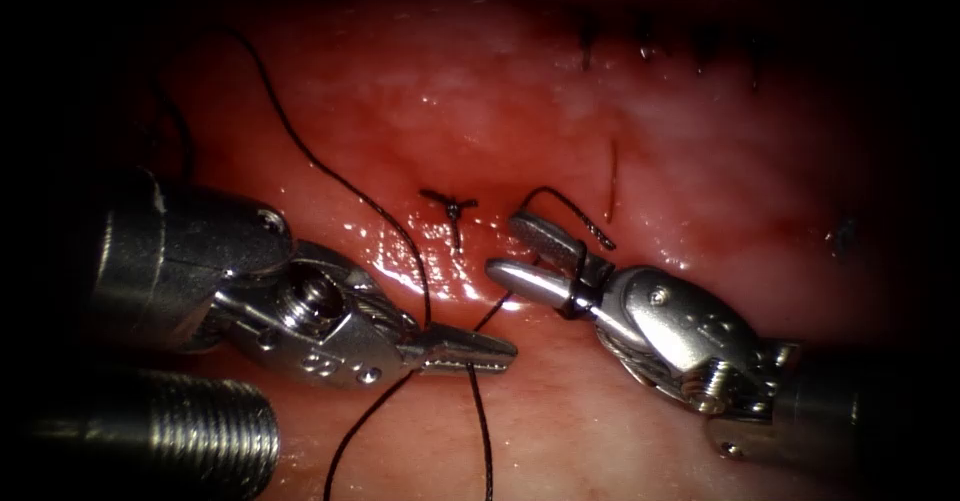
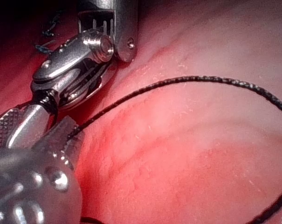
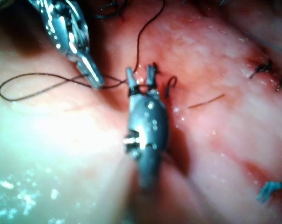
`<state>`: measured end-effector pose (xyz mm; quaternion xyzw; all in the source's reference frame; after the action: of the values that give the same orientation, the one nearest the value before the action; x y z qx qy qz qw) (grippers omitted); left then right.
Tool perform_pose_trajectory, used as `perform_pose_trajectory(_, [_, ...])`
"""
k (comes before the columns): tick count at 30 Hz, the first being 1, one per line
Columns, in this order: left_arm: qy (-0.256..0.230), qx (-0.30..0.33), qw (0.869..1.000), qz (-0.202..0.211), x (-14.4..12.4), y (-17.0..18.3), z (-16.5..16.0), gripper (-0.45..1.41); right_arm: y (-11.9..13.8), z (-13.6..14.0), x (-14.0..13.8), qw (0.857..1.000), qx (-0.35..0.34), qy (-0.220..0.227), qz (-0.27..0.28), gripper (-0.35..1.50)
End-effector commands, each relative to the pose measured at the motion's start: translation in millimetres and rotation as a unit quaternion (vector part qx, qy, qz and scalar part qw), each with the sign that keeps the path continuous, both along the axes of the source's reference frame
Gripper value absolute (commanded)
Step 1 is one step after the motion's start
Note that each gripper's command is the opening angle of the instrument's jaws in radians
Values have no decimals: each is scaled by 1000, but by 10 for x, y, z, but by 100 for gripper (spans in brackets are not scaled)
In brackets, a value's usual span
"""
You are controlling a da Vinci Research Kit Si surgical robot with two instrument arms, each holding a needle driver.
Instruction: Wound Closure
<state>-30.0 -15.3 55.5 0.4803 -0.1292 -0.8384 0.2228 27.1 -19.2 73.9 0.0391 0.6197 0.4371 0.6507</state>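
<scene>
My left tool reaches in from the lower left, jaws shut on the black thread. From there the thread runs up across the tissue and also down out of view. My right tool faces it from the right with jaws open and nothing between them. A turn of thread is wrapped around the base of these jaws. A short curved thread tail lies just beyond the upper jaw. In the right wrist view the right tool stands open beside the left tool. The thread arcs over pale tissue.
A tied stitch sits just above the gap between the tools. A loose reddish piece of thread lies right of it. Several dark stitches line the far edge. A blue stitch is at the right. A threaded metal shaft crosses the lower left.
</scene>
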Motion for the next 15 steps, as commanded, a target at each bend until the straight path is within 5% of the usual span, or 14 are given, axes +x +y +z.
perform_pose_trajectory(1, [-1,1,1000,0,-7,0,3,-45,-7,5,3,1000,11,-7,4,54])
perform_pose_trajectory(15, [-2,6,1000,-7,-32,16,4,-45,-19,24,-20,996,65,-40,50,64])
